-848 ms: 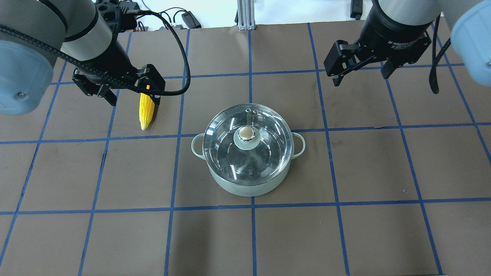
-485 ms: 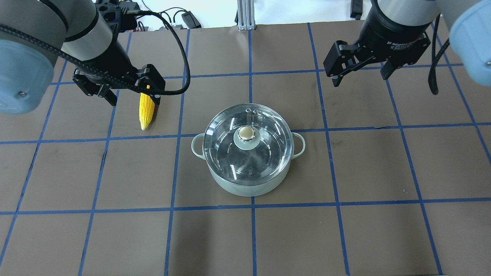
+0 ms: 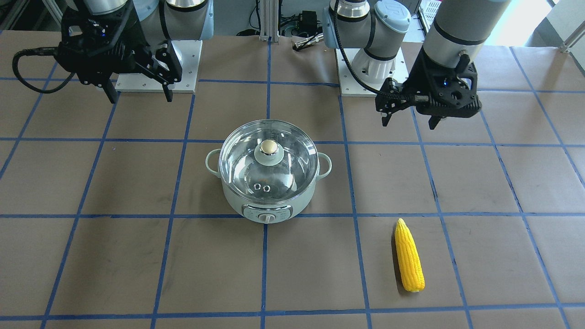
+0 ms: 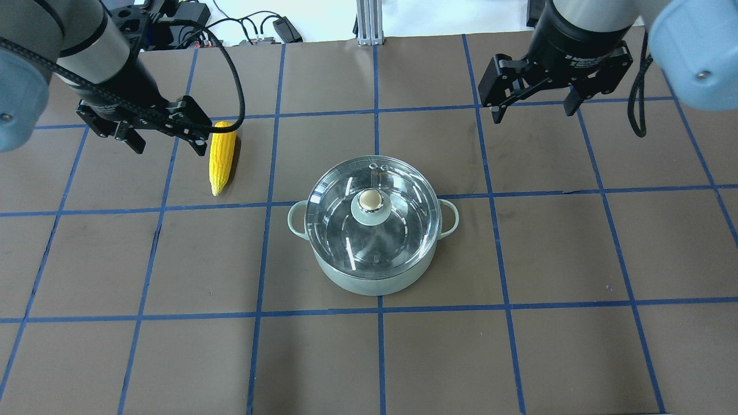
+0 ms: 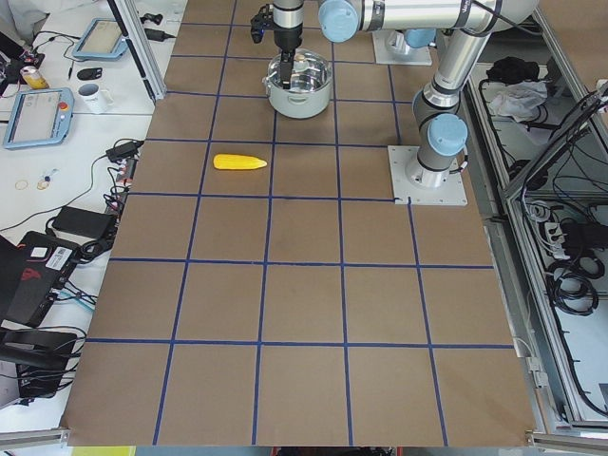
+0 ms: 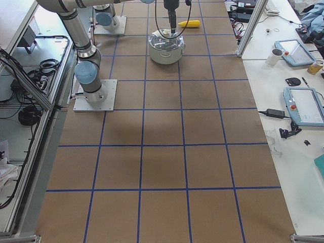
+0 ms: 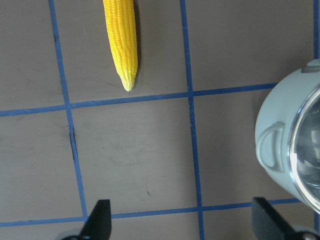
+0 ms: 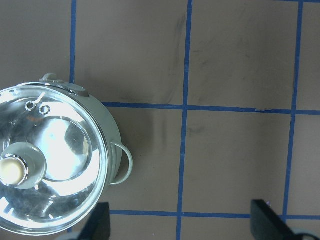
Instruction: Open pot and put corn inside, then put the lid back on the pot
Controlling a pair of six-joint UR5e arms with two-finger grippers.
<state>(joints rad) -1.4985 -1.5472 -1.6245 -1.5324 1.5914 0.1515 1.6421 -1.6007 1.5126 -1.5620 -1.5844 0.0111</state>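
Table (image 4: 519, 357) is a brown surface marked into big squares with blue tape (image 4: 380, 346). In the overhead view the pot (image 4: 369, 285) sits about dead centre of the frame, right over one of the vertical tape lines. The corn (image 4: 221, 158) lies flat in the upper left, well apart from the pot, tip pointing at the bottom of the frame and stopping just short of a horizontal line. In the front-facing view, two metal base plates (image 3: 183, 68) sit on the table at the top.
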